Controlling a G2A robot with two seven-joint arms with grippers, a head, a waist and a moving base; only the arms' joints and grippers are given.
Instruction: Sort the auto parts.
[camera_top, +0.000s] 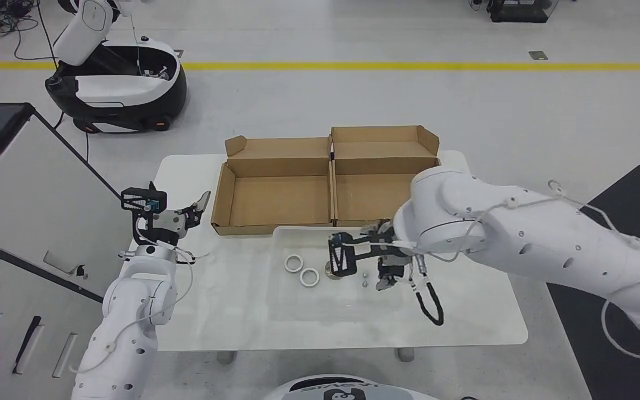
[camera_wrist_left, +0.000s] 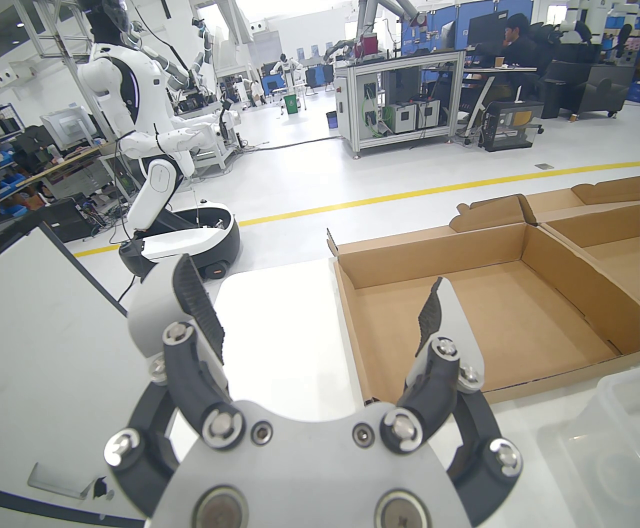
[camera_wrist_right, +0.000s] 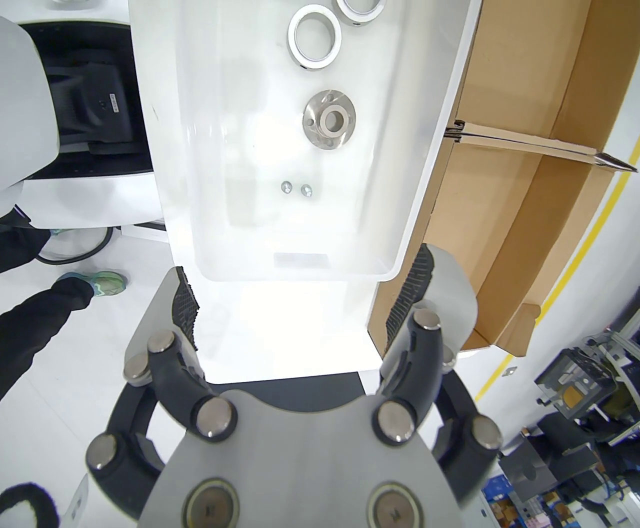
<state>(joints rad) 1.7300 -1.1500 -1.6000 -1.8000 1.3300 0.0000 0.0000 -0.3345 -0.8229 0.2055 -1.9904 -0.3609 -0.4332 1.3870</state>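
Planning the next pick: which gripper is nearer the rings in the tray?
Right. The right gripper hangs open above the tray, with the rings ahead of it. The left gripper is off the tray, over the table's left side beside the left box.

The right gripper (camera_wrist_right: 302, 280) hangs with jaws wide apart above the white tray (camera_wrist_right: 200, 150). Inside the tray lie two metal rings (camera_wrist_right: 314, 39) at the far end, a flanged hub (camera_wrist_right: 328, 119) midway, and two small screws (camera_wrist_right: 286, 187) nearer the gripper. A cardboard box (camera_wrist_right: 500, 200) sits just beside the tray's long side.
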